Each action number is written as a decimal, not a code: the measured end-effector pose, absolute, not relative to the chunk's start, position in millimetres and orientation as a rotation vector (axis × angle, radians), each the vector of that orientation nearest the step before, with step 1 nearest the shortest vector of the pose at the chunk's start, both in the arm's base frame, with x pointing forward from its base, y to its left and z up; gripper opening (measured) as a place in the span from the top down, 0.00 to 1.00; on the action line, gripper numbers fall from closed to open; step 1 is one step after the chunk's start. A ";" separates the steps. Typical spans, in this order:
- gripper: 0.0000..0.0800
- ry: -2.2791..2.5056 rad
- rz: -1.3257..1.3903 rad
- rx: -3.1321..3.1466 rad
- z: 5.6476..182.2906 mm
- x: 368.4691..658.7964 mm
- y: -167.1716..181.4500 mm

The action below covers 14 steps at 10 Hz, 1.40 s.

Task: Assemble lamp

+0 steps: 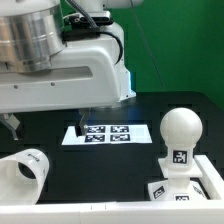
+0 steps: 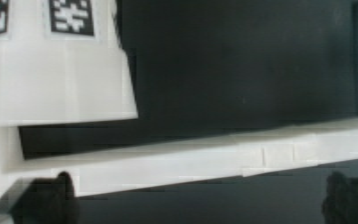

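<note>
The round-headed bulb (image 1: 181,128) stands upright on the blocky base (image 1: 186,182) at the exterior view's lower right. The cup-like shade (image 1: 22,172) lies on its side at the lower left. My gripper (image 1: 10,126) is mostly hidden under the big arm; only its two fingers show, above and behind the shade. In the wrist view the gripper (image 2: 197,196) is open and empty, its dark fingers (image 2: 51,196) wide apart over the black table. A white tagged part (image 2: 60,75), apparently the shade, lies ahead of the fingers, not between them.
The marker board (image 1: 106,133) lies flat on the black table mid-scene. A white rim (image 2: 194,160) crosses the wrist view near the fingers. The arm's white body (image 1: 70,60) fills the exterior view's upper left. A green backdrop stands behind.
</note>
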State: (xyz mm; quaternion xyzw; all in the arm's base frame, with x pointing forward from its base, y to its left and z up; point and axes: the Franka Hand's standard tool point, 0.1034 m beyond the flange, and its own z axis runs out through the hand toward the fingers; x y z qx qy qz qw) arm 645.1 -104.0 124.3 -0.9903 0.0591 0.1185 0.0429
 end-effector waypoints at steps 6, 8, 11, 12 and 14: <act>0.13 0.157 0.684 -2.959 102.5 649.8 -123.0; 0.13 0.168 0.684 -2.959 102.6 648.5 -121.9; 0.13 0.177 0.712 -2.947 96.3 643.4 -126.6; 0.13 0.188 0.742 -2.936 89.3 638.8 -131.3; 0.13 0.204 0.770 -2.926 82.0 632.5 -131.5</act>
